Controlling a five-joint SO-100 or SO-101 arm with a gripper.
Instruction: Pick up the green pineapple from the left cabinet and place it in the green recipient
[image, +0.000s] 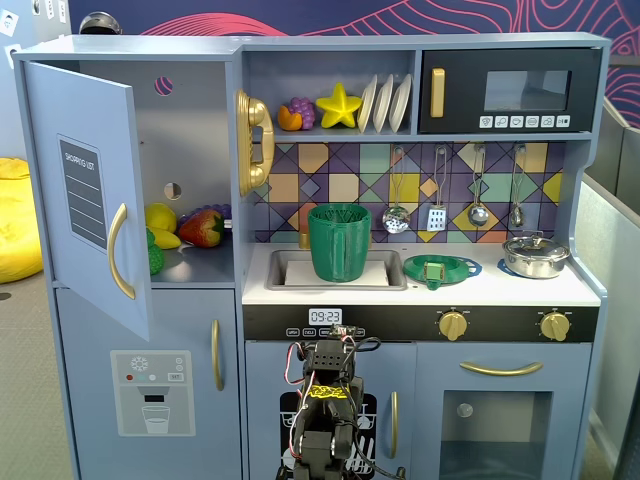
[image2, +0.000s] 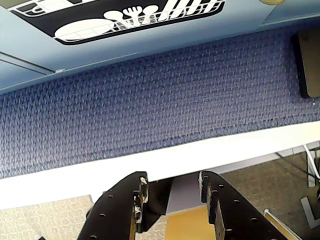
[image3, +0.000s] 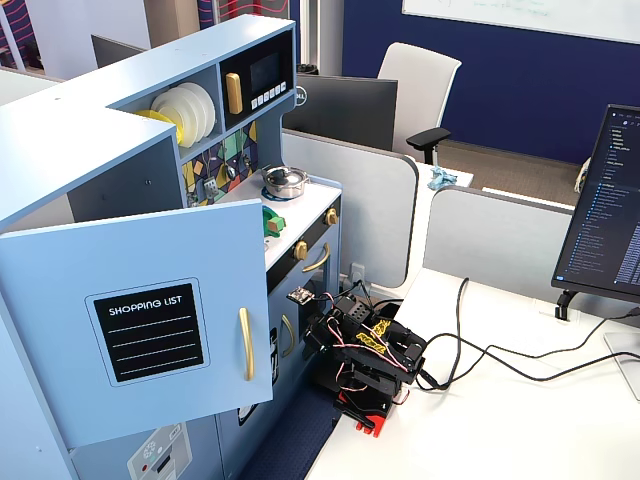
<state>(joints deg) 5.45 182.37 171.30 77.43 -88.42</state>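
Observation:
The left cabinet (image: 190, 150) stands with its shopping-list door (image: 88, 195) swung open. The green pineapple (image: 155, 252) lies on the cabinet shelf, half hidden behind the door edge, beside a yellow lemon (image: 160, 216) and a red strawberry (image: 203, 228). The green recipient (image: 338, 241) stands upright in the sink. My arm (image: 325, 400) is folded low in front of the kitchen, far below both. In the wrist view my gripper (image2: 172, 181) is open and empty, pointing at blue matting and the white table edge.
A flat green dish (image: 441, 268) and a steel pot (image: 535, 255) sit on the counter right of the sink. The open door (image3: 130, 330) juts out over the arm's left side. Cables (image3: 480, 350) trail across the white table.

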